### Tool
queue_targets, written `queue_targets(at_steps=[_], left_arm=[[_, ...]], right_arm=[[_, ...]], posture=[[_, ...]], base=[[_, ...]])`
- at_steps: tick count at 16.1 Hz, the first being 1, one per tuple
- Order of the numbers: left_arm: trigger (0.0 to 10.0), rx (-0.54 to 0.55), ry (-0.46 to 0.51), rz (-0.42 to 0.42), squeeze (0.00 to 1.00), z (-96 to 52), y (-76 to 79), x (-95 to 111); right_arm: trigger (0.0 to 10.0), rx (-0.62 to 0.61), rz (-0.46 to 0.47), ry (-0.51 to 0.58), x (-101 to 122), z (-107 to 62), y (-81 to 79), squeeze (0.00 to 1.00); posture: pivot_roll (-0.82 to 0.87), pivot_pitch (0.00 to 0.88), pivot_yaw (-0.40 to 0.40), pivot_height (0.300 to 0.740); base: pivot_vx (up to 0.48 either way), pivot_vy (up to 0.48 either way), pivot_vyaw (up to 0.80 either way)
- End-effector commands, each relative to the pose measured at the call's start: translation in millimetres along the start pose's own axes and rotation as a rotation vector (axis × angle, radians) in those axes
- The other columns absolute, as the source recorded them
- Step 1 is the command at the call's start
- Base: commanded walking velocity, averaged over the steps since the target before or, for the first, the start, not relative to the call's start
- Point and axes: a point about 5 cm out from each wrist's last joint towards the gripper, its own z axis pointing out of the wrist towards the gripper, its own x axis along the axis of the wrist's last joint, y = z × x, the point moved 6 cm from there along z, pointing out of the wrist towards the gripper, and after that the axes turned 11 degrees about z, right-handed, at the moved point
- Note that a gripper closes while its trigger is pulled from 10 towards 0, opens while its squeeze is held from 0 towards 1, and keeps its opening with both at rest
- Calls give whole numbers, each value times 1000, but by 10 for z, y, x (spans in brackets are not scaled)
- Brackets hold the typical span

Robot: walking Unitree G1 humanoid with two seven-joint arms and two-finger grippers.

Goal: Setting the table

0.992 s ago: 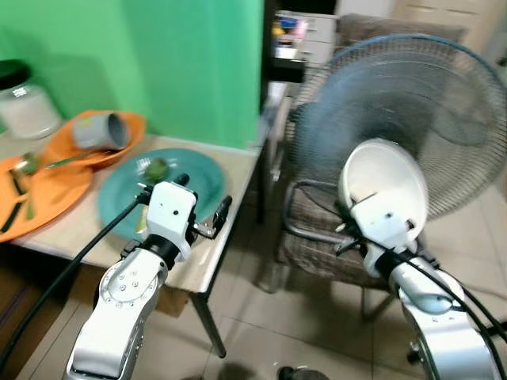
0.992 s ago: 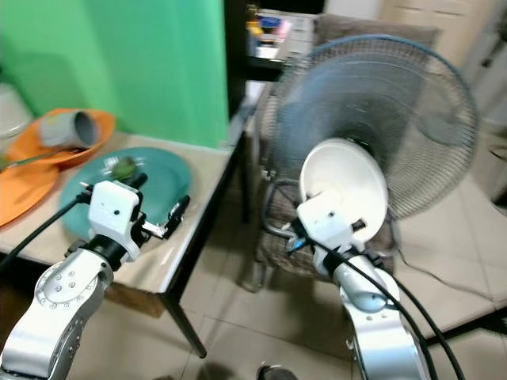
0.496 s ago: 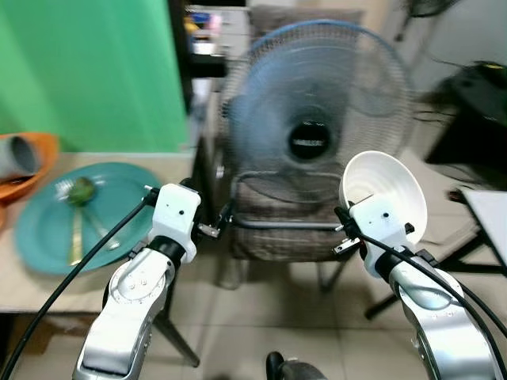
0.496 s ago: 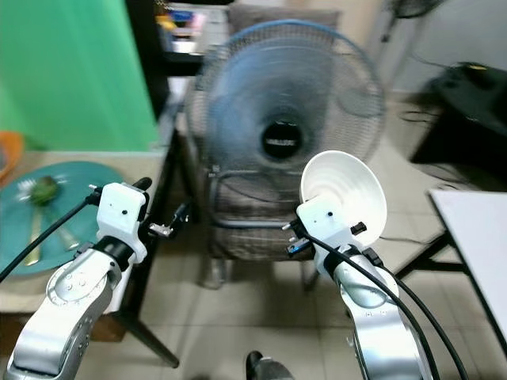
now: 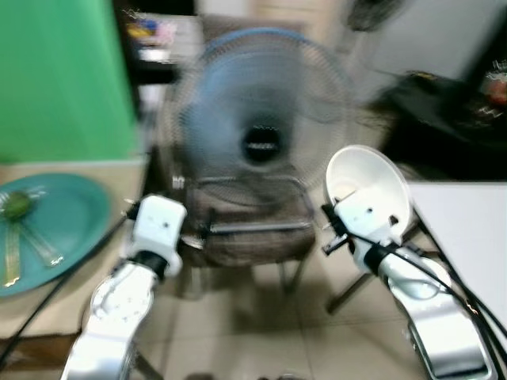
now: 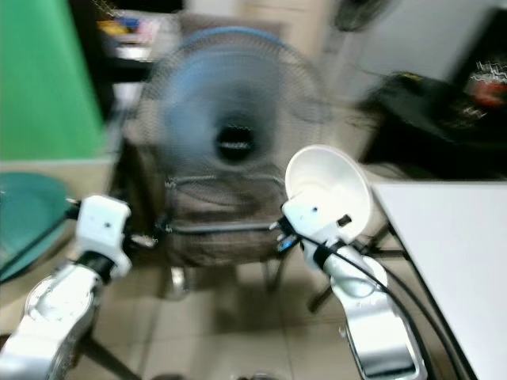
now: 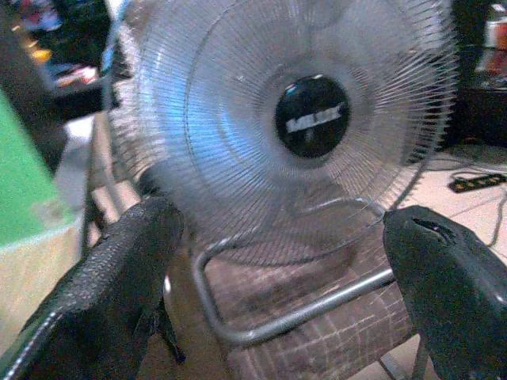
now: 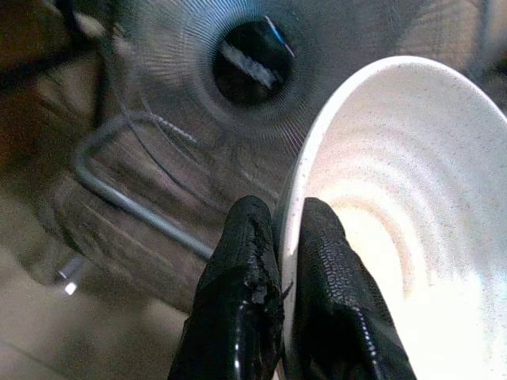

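Note:
My right gripper (image 8: 283, 212) is shut on the rim of a white bowl (image 5: 368, 186), one finger inside and one outside. It holds the bowl tilted, in the air in front of me at the right, beside the corner of a white table (image 5: 467, 226). My left gripper (image 7: 281, 218) is open with nothing between its fingers, held out toward a fan. A teal plate (image 5: 59, 229) with cutlery and a green item (image 5: 16, 206) lies on the beige table at the far left.
A large standing fan (image 5: 261, 142) is straight ahead, with a brown metal-framed chair (image 5: 245, 237) just below it. Dark furniture (image 5: 444, 111) stands behind the white table. Tiled floor lies between the two tables. The head views are blurred.
The camera has swung right: the beige table and teal plate slid off to the left and the white table came into view at the right. The bowl stays gripped.

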Motion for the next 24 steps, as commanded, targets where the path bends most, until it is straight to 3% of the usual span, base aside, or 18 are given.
queue_targets(at_steps=[1,5,8,10,13,15,21,24], left_arm=[[10000,-4,5,-5,0,21,28,29],[10000,-35,36,29,0,110,31,82],[10000,-58,40,-1,0,216,84,85],[10000,-37,40,-3,0,224,53,112],[10000,-1,33,-33,0,152,-26,72],[10000,-16,30,-49,0,145,5,62],[10000,-12,42,-39,0,193,-41,68],[10000,-58,61,-46,0,291,-4,103]], right_arm=[[10000,-47,-13,20,64,-13,102,0],[10000,-47,-62,16,59,-62,53,0],[10000,-102,-75,52,157,-113,172,0],[10000,-101,-100,60,212,-86,198,0],[10000,-55,-164,95,336,-20,108,0],[10000,-64,-156,120,397,-25,132,0],[10000,-26,-204,52,235,-32,66,0],[10000,-48,-193,32,191,-56,87,0]], posture=[[121,0,-55,740],[80,0,-1,740],[53,0,24,740],[74,0,10,740],[88,0,1,740],[96,0,-4,740],[64,0,11,740],[29,0,44,740]], base=[[0,0,-800],[0,0,-800],[0,0,-800],[0,0,-800],[0,0,-800],[0,0,-800],[0,0,-800],[0,0,-800]])
